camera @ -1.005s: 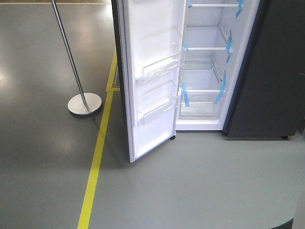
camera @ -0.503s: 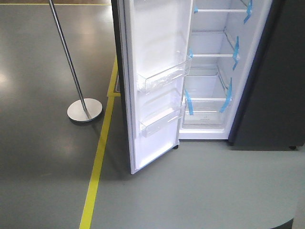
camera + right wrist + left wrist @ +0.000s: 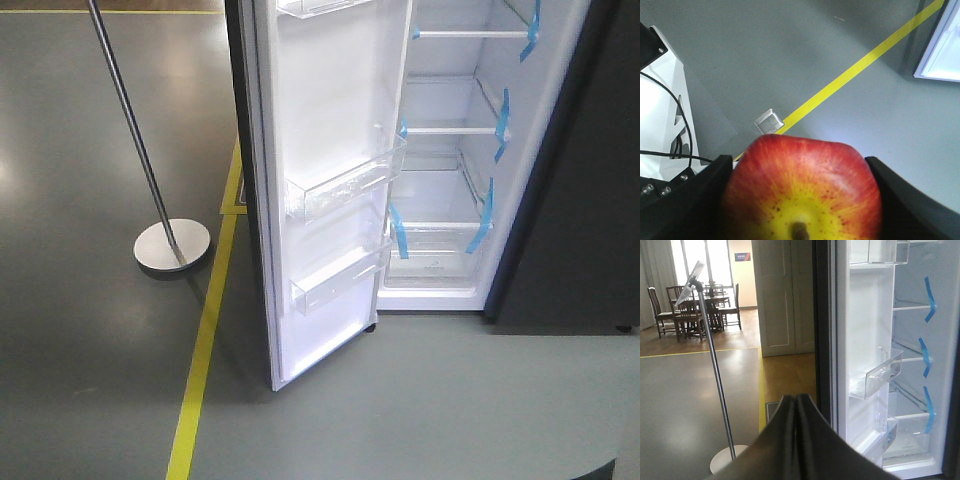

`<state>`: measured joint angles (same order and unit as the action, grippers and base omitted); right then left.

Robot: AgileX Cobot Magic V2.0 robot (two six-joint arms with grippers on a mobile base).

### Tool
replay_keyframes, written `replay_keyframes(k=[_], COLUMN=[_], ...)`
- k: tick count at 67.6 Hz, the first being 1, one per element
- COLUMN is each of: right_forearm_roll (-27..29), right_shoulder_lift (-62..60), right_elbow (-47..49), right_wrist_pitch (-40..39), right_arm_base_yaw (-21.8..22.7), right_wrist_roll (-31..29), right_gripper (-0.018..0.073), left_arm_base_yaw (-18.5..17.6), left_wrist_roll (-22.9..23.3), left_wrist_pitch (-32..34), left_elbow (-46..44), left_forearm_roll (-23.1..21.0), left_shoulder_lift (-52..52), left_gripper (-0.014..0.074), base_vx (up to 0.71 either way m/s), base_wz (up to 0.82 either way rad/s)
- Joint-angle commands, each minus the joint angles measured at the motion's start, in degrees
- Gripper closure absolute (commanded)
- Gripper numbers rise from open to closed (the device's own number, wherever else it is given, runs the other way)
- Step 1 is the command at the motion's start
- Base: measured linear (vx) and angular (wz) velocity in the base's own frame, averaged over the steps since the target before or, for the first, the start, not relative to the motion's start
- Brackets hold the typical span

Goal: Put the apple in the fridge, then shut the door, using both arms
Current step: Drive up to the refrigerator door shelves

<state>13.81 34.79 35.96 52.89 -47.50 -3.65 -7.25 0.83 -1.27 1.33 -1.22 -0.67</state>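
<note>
Items counted: one apple (image 3: 800, 190); one fridge (image 3: 440, 100) with two doors (image 3: 330, 110). The open door carried three clear bins (image 3: 345, 185). Three white shelves (image 3: 450, 128) and three blue tape strips (image 3: 503, 110) along the right wall were visible. One pole stand (image 3: 172, 245) and yellow floor lines (image 3: 205, 340) were present.

I can read no text. Far left of the fridge (image 3: 940, 270), a small blue wall sign (image 3: 742, 256) has white lettering too tiny to make out. Faint print on the fridge's bottom drawer (image 3: 432, 262) is illegible too.
</note>
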Motion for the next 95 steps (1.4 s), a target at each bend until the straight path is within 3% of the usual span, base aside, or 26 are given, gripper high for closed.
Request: replay_keyframes(k=[1,95], right_forearm_roll=[0.7,0.7], right_shoulder_lift=[-0.1,-0.1], right_elbow=[1.5,1.5], right_wrist_pitch=[-3.0,-3.0], right_arm_base_yaw=[0.0,0.0], right_wrist_roll=[-0.4,-0.4], right_gripper=[0.0347,0.0347], left_arm_base_yaw=[-0.2,-0.2], left_wrist_roll=[0.3,0.3], left_wrist_pitch=[4.2,4.2], left_elbow=[0.7,0.7], left_forearm_roll=[0.0,0.0], left_shoulder_lift=[-0.8,-0.8], left_gripper=[0.0603,0.0603], base_vx=[0.14,0.15], base_wz=[-0.02,0.01])
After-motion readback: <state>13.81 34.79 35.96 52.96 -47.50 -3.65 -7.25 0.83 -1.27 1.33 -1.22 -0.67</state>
